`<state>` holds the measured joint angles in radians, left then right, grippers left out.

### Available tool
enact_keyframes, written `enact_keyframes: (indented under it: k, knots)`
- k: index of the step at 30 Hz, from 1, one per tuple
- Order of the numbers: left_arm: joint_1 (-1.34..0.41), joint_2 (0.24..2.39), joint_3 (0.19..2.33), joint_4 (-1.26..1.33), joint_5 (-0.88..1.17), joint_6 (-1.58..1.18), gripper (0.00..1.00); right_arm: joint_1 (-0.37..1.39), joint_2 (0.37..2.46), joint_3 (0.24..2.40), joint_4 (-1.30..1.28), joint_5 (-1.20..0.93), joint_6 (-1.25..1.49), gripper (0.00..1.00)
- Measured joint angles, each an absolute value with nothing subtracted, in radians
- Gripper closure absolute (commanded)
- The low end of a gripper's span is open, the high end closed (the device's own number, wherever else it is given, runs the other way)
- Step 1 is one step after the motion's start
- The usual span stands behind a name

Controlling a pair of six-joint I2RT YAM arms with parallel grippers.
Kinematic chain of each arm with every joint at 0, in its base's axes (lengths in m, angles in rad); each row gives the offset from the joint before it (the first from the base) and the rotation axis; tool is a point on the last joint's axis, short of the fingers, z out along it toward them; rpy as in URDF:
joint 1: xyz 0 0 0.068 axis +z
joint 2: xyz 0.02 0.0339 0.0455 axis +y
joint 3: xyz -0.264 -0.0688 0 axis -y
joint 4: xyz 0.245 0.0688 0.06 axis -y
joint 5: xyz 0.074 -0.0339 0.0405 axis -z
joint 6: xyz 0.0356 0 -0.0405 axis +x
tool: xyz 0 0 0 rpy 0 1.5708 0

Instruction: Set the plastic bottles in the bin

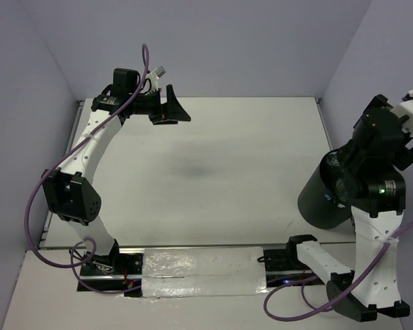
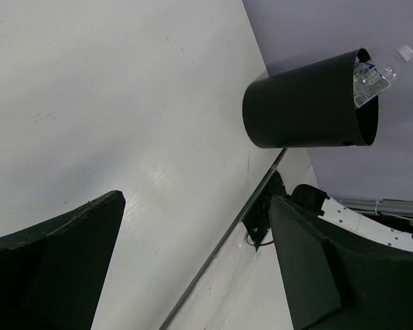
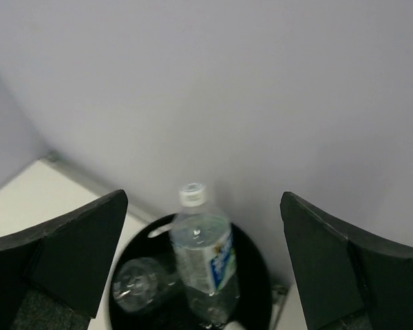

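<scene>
The left fingers [image 2: 55,261] and right fingers [image 3: 76,261] are wide open and hold nothing; the label bottle [image 3: 203,258] stands in the bin [image 2: 296,103], cap poking out; a bump from the right arm [image 1: 375,234] could tip it out.

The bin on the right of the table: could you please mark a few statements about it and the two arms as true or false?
1. A labelled bottle stands in the bin, its cap above the rim. True.
2. A lid covers the bin. False: its top is open.
3. The right fingers clamp a bottle. False: they stand open above the bin, holding nothing.
4. The left fingers are open and empty. True.
5. Only one bottle is in the bin. False: a second bottle lies beside the labelled one.
</scene>
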<state>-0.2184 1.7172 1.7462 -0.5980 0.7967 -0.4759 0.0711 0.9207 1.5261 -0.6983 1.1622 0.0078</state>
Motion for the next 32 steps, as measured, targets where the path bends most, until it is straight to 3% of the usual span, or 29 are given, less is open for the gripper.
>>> enact_keyframes:
  k: [9,15,19,24,32]
  knots:
    - [-0.218,1.717,1.747,-0.601,0.772,-0.475,0.01,0.071,1.119,1.924,-0.997,0.720,0.231,0.00]
    - [-0.217,1.717,1.760,-0.632,0.694,-0.472,0.01,0.182,1.163,1.797,-1.023,0.416,0.331,0.00]
    - [-0.215,1.723,1.847,-0.729,0.487,-0.474,0.01,0.360,1.241,1.750,-1.018,0.318,0.363,0.00]
    - [-0.196,1.732,1.966,-0.818,0.237,-0.482,0.01,0.473,1.336,1.713,-0.971,0.239,0.398,0.00]
    - [-0.133,1.650,1.844,-0.833,0.032,-0.533,0.01,0.522,1.405,1.661,-0.903,0.221,0.434,0.00]
